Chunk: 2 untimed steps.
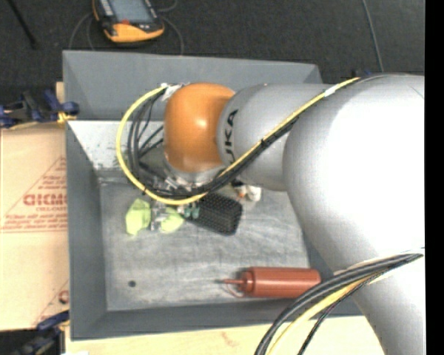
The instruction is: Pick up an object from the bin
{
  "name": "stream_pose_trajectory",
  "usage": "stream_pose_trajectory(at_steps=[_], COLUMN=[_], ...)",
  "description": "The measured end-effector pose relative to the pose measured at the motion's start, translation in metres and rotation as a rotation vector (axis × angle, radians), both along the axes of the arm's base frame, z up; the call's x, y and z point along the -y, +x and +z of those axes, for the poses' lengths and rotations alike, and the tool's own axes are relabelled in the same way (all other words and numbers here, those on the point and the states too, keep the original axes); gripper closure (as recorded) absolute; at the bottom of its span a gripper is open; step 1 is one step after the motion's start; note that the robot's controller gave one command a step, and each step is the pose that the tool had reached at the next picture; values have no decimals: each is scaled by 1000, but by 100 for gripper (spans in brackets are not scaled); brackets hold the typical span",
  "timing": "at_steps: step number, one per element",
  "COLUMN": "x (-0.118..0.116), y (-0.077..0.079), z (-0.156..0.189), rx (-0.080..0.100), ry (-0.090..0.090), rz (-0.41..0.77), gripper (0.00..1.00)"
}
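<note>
So in the camera view the arm (355,161) comes in from the right and hangs low over the upper-middle of the grey bin (81,220), with the orange cover (196,128) on its wrist and a loop of yellow and black cables (133,135) blocking most of what's underneath. Honestly I can't tell whether the jaws are released or clenched, the wrist hides them, so I won't claim anything is grasped. Just below the cover there's a crumpled yellow-green thing (138,217) on the bin floor toward the left. Next to it are some small greenish and metallic bits I can't make out, then a black ribbed block (222,213) lying tilted just to their right. There's a small white-and-orange piece (249,194) tucked up against the arm behind the block. A red-brown squeeze bottle (281,282) with a pointed nozzle lies on its side near the front wall, well apart from all that. My read: this is the reach/grasp step, down in the bin over the little cluster, with the yellow-green thing or the bits beside it as the likely pick. The next move probably calls for a firm close on one item, then a straight lift that clears the block.
</note>
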State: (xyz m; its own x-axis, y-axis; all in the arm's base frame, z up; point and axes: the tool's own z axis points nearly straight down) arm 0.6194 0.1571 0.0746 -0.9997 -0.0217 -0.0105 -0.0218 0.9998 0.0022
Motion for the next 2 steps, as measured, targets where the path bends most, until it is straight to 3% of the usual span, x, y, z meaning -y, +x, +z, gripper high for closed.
stream_pose_trajectory(at_steps=[1, 2], x=[0, -6], y=[0, -2], z=[0, 79], rx=[0, -7], ry=[0, 0], rz=[-1, -53], gripper=[100, 100])
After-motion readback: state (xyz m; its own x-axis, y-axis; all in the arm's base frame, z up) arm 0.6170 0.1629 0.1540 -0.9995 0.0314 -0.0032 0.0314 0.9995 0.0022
